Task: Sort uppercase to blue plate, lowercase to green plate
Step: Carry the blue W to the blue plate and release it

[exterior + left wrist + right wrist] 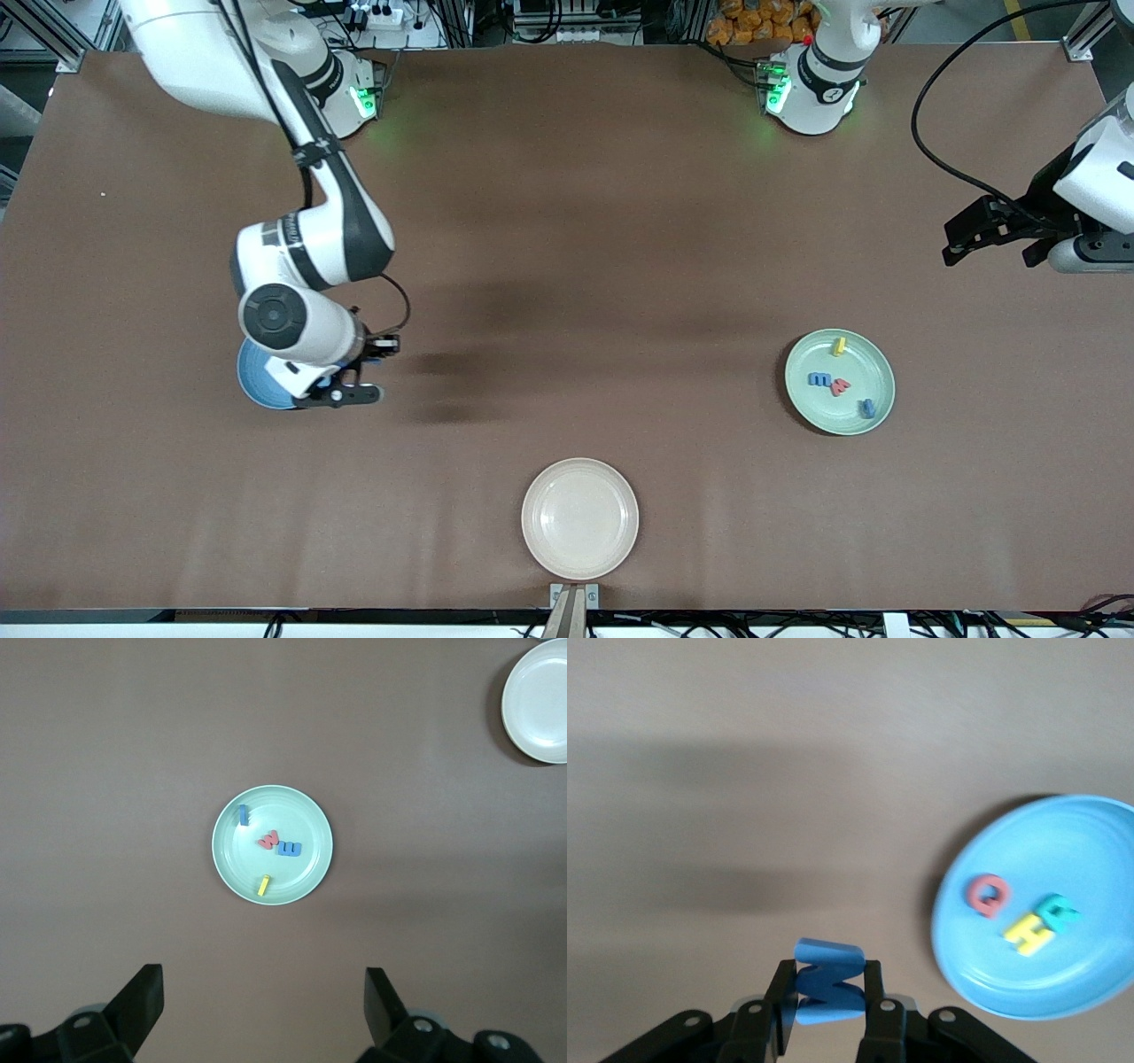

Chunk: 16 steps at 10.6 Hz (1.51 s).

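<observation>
Right gripper [830,997] clamped on blue N [828,981] at frame left of centre, just beside blue plate [1090,859] that held red Q [986,895], yellow H [1029,933], teal R [1059,912], cream plate [579,518] bottom centre, green plate [840,382] mid-right carried four lowercase letters [837,379], left gripper [988,232] waited wide open at right edge.

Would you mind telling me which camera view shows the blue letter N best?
The right wrist view: the blue N sits close up, pinched between the right gripper fingers above the bare table beside the blue plate. In the front view the right arm hides it. The left wrist view does not show it at all.
</observation>
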Motion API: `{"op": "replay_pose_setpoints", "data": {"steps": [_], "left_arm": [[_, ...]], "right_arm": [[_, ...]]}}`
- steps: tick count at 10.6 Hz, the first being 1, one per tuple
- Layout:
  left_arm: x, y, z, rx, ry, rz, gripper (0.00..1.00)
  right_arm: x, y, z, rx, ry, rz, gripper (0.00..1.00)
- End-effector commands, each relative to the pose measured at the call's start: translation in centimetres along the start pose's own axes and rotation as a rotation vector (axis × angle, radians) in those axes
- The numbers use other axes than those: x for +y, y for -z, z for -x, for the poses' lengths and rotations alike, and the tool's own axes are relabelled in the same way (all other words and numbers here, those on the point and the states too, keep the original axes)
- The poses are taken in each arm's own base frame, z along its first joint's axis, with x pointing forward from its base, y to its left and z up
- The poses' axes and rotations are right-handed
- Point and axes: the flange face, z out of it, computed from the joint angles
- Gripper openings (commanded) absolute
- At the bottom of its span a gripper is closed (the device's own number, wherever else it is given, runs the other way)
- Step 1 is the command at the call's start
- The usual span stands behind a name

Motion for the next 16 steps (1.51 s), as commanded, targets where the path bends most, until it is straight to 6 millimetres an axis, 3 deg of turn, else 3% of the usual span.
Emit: {"op": "replay_pose_setpoints", "data": {"steps": [1,4,7,8,9,10,13,16], "left_arm": [[0.5,0.1,-0.1,-0.010,0.012,0.021,1.00],[0.6,0.0,-0.1,-0.011,0.010,0.022,1.00],[0.6,-0.1,0.0,-0.015,0.010,0.022,1.00],[0.4,0.0,0.0,-0.013,0.012,0.020,1.00],[0.6,-0.1,0.0,-0.015,0.010,0.022,1.00],[0.5,0.0,0.0,-0.013,0.012,0.022,1.00],[0.4,0.2,-0.1,-0.008,0.007,0.019,1.00],[0.3,1.4,-0.3,0.019,0.006,0.008,1.00]], "right_arm": [[5.3,-0.5,2.4,-0.014,0.067,0.036,0.00],[11.9,-1.5,2.0,-0.034,0.174,0.061,0.00],[14.6,-3.8,2.5,-0.068,0.179,0.102,0.00],[15.6,-4.3,2.4,-0.073,0.193,0.118,0.08],[16.6,-4.5,2.3,-0.061,0.204,0.117,0.58],[17.1,-4.4,2.3,-0.058,0.206,0.115,1.00],[17.6,-1.6,2.5,-0.016,0.203,0.110,1.00],[17.4,4.2,3.9,0.077,0.130,0.021,1.00]]}}
